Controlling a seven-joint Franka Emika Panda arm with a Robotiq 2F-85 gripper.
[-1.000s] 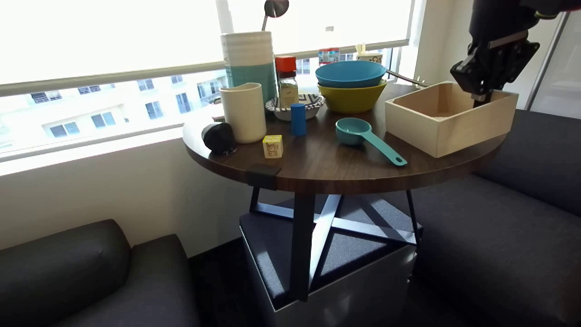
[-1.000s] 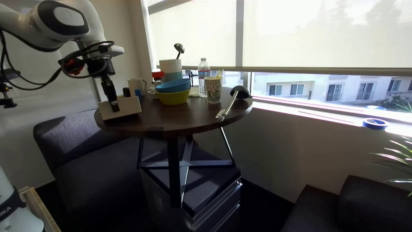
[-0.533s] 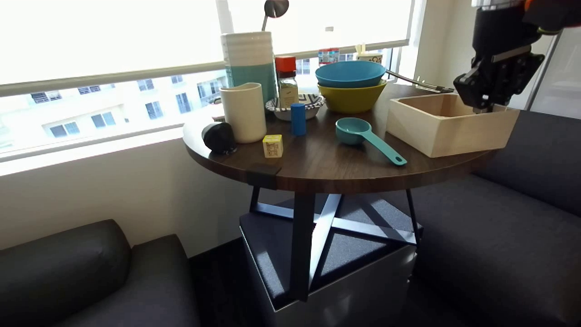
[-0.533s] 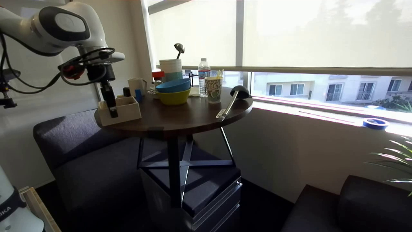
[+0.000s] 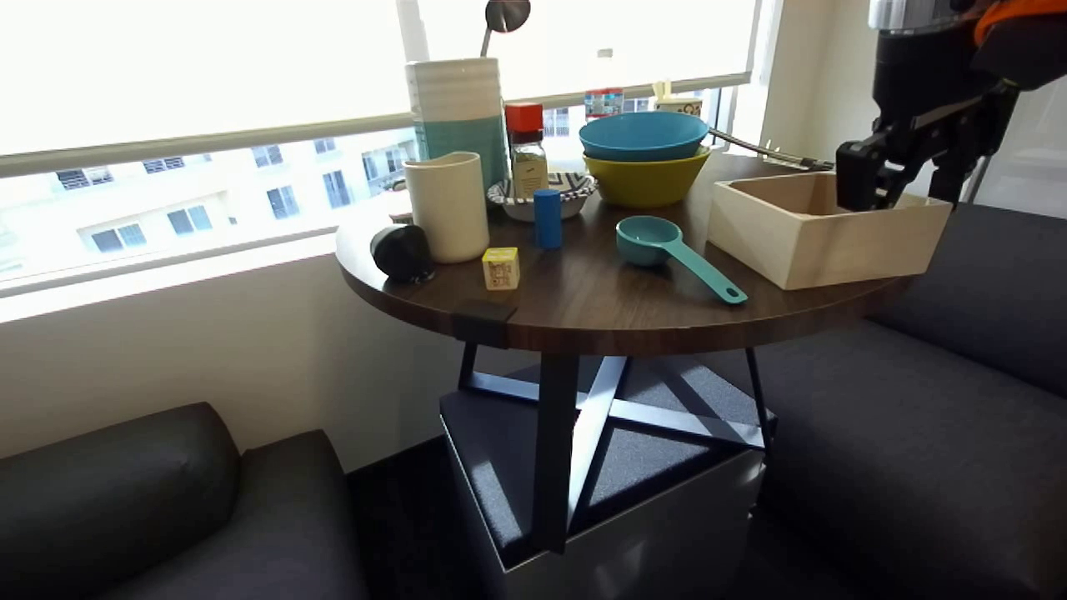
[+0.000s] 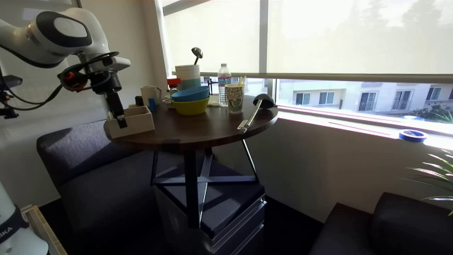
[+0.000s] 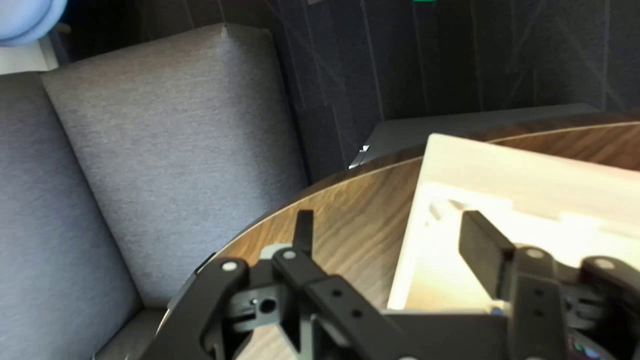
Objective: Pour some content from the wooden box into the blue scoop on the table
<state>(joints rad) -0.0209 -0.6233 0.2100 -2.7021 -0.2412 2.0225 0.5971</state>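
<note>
- Pouring seemed over, though the blue scoop point(image 5: 665, 243) looked empty where visible.
- The wooden box point(image 5: 834, 242) stood upright nearby on the tabletop point(image 5: 575, 300).
- The end effector point(image 7: 392, 240) straddled one box wall point(image 7: 410, 250), spread wide, holding nothing.
- Only backing away apparently remained.

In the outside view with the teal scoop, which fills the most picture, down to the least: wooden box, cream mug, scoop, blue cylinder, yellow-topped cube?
Largest to smallest in an exterior view:
Wooden box
Cream mug
Scoop
Blue cylinder and yellow-topped cube: too alike to rank

Bright blind point(image 6: 354, 42), pale wall point(image 5: 333, 358); grey seat point(image 7: 185, 125)
</note>
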